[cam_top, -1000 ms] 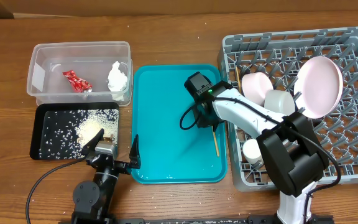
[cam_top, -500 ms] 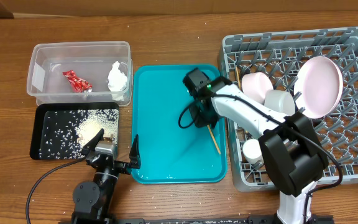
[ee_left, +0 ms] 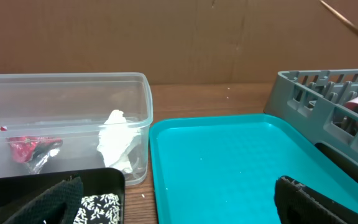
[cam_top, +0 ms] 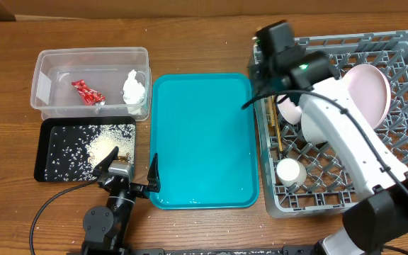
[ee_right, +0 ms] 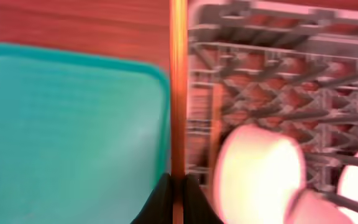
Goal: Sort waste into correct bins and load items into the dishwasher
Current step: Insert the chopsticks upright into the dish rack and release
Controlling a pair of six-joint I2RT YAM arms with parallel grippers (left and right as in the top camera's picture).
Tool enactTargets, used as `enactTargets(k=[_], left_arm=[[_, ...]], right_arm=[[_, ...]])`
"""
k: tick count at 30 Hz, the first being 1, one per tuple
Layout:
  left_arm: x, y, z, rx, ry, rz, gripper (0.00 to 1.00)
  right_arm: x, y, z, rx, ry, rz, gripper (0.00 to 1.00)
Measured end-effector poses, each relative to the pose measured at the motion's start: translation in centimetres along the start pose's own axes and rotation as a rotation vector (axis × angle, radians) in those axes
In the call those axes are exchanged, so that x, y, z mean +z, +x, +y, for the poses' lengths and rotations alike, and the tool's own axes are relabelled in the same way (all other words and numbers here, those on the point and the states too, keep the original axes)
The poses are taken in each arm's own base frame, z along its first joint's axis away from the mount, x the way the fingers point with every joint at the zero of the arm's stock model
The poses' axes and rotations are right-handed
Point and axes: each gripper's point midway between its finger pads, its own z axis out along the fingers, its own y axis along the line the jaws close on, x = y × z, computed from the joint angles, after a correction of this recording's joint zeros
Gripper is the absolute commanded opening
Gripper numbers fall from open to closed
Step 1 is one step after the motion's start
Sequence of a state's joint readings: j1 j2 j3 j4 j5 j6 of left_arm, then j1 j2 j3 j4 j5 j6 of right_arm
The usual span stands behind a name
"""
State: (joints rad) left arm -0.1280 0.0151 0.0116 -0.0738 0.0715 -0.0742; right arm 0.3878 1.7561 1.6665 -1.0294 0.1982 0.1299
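The right end effector [ee_right: 176, 198] is pinched shut on a chopstick [ee_right: 178, 93]. Only its wrist view shows that grip, with the stick lined up over the gap between the teal tray [cam_top: 200, 142] and the dish rack [cam_top: 402, 40]. Overhead, the arm hides those fingers. The left end effector [cam_top: 131, 167] gapes wide and empty, raised beside the black tray [cam_top: 38, 149]. The napkin [cam_top: 134, 86] and wrapper [cam_top: 87, 92] lie in the clear tub [cam_top: 91, 51].

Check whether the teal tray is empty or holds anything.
Empty: the teal tray shows only bare surface in overhead and left wrist views. The right gripper is shut on a chopstick.
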Motion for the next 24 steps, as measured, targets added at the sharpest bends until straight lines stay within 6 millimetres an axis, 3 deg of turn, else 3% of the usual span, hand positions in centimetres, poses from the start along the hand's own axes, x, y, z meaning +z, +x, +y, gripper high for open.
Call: enactTargets(k=[4,5,6,9,16,18,19,20,24], left_arm=[[0.0,0.0,0.0,0.000,0.000,0.000,1.00],[0.0,0.0,0.0,0.000,0.000,0.000,1.00],[0.0,0.0,0.0,0.000,0.000,0.000,1.00],[0.0,0.0,0.0,0.000,0.000,0.000,1.00],[0.0,0.0,0.0,0.000,0.000,0.000,1.00],[0.0,0.0,0.0,0.000,0.000,0.000,1.00],[0.0,0.0,0.0,0.000,0.000,0.000,1.00],[0.0,0.0,0.0,0.000,0.000,0.000,1.00],[0.0,0.0,0.0,0.000,0.000,0.000,1.00]], right_arm=[[2.8,1.8,-1.0,-0.022,0.036,0.067,0.04],[3.4,2.4,-1.0,-0.030,0.040,0.088,0.08],[4.1,3.3,-1.1,-0.042,0.046,0.117,0.19],[4.6,4.2,-1.2,-0.052,0.052,0.147,0.34],[3.4,4.8,-1.0,0.005,0.033,0.165,0.48],[1.1,4.1,-0.4,0.035,-0.021,0.120,0.57],[-0.4,3.5,-0.2,0.044,-0.050,0.085,0.68],[-2.3,3.0,0.1,0.051,-0.083,0.040,1.00],[-13.4,1.1,1.2,0.064,-0.255,-0.216,1.00]])
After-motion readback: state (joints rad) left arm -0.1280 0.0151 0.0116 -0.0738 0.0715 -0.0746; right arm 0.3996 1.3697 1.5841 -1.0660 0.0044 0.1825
